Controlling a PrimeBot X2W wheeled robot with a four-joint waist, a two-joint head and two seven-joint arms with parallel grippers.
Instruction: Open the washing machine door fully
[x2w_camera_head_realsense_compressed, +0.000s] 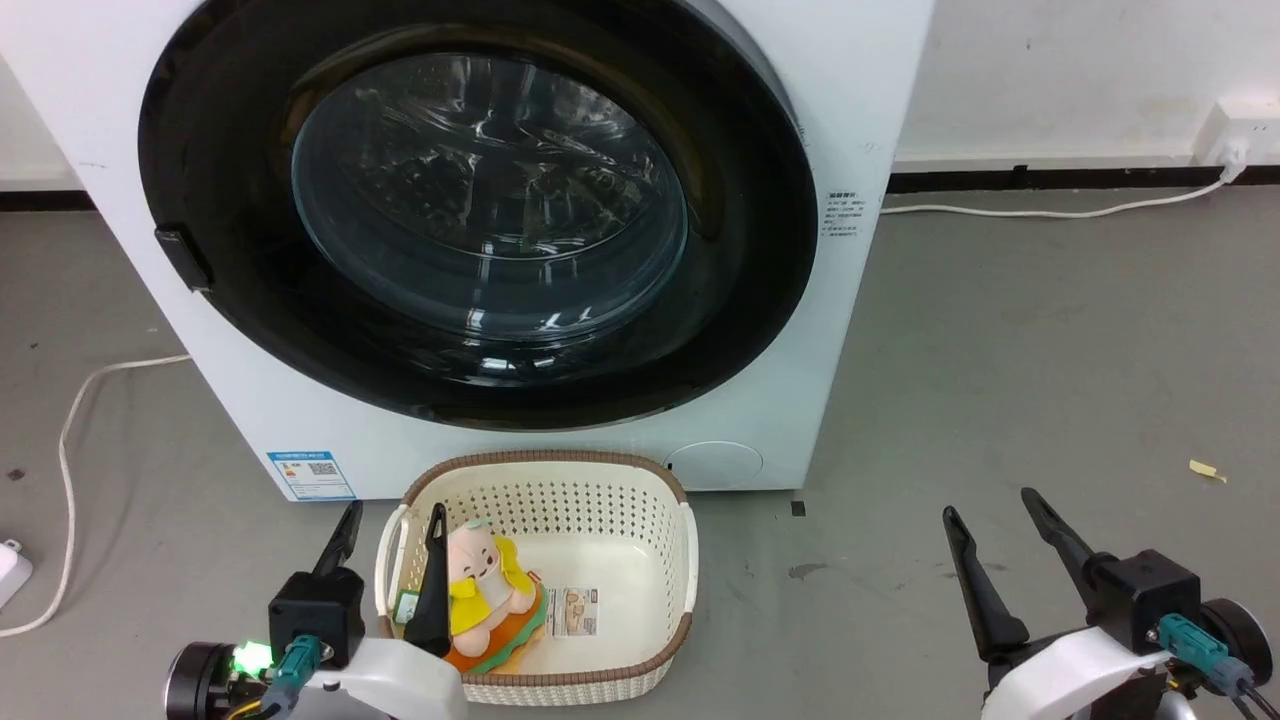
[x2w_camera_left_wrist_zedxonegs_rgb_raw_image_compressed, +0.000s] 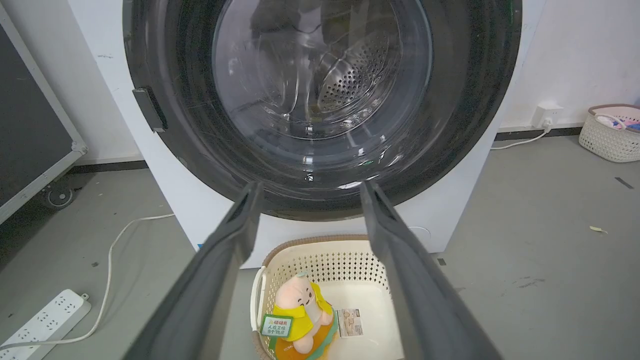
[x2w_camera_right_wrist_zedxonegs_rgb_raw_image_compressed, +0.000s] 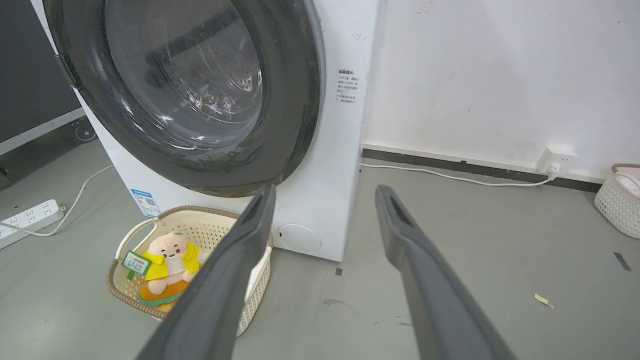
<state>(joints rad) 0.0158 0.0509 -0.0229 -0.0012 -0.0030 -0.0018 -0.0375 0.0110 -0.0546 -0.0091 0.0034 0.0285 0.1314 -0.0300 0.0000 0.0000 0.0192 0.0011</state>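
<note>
The white washing machine (x2w_camera_head_realsense_compressed: 860, 100) stands right in front of me on the grey floor. Its round glossy black washing machine door (x2w_camera_head_realsense_compressed: 480, 210) with the bulging glass window lies flat against the front, and a small dark handle (x2w_camera_head_realsense_compressed: 182, 258) sits on its left rim. Through the glass, the left wrist view shows the steel drum behind the door (x2w_camera_left_wrist_zedxonegs_rgb_raw_image_compressed: 320, 100). My left gripper (x2w_camera_head_realsense_compressed: 395, 510) is open and empty, low before the machine over a basket. My right gripper (x2w_camera_head_realsense_compressed: 990, 503) is also open and empty, off to the right over bare floor. Neither touches the door (x2w_camera_right_wrist_zedxonegs_rgb_raw_image_compressed: 190, 95).
A cream plastic basket (x2w_camera_head_realsense_compressed: 540, 470) holding a plush toy (x2w_camera_head_realsense_compressed: 480, 590) sits on the floor against the machine's front. A white cable (x2w_camera_head_realsense_compressed: 70, 430) and a power strip (x2w_camera_left_wrist_zedxonegs_rgb_raw_image_compressed: 45, 315) lie to the left. Another basket (x2w_camera_left_wrist_zedxonegs_rgb_raw_image_compressed: 610, 135) stands by the wall at far right.
</note>
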